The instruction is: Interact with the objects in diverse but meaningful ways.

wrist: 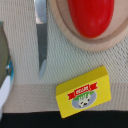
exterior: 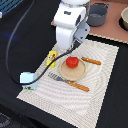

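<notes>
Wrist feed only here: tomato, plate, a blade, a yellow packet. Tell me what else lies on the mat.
Observer: A wooden-handled fork lies beside the plate, on the side toward the exterior camera.
Operator: Name the next thing.
Observer: A white carton sits at the mat's corner on the exterior view's left, apart from the yellow packet.
Operator: Report anything off the mat.
Observer: A grey pot stands beyond the mat's far edge.
</notes>
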Available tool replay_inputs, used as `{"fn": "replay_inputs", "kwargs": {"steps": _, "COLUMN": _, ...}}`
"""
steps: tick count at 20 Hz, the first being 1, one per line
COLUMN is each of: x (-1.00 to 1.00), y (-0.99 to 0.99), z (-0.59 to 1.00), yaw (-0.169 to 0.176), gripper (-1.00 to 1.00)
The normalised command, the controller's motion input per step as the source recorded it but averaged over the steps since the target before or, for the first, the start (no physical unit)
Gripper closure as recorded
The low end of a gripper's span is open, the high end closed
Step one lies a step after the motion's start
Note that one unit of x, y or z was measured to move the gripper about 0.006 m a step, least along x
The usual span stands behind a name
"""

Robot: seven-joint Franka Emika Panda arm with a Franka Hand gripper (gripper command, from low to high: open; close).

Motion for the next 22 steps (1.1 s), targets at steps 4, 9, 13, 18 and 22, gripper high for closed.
{"fn": "replay_inputs", "kwargs": {"steps": 4, "x": 0.26, "y": -0.27, "z": -0.01, "yaw": 0.042, "gripper": -1.00}}
{"fn": "replay_inputs", "kwargs": {"steps": 9, "x": 0.34, "y": -0.30, "z": 0.01, "yaw": 0.000, "gripper": -1.00}}
{"fn": "replay_inputs", "kwargs": {"steps": 13, "x": 0.43, "y": -0.20, "z": 0.00, "yaw": 0.000, "gripper": -1.00}}
{"fn": "replay_inputs", "kwargs": {"steps": 18, "x": 0.33, "y": -0.10, "z": -0.08, "yaw": 0.000, "gripper": -1.00}}
{"fn": "replay_inputs", "kwargs": {"steps": 22, "x": 0.32, "y": -0.08, "z": -0.11, "yaw": 0.000, "gripper": -1.00}}
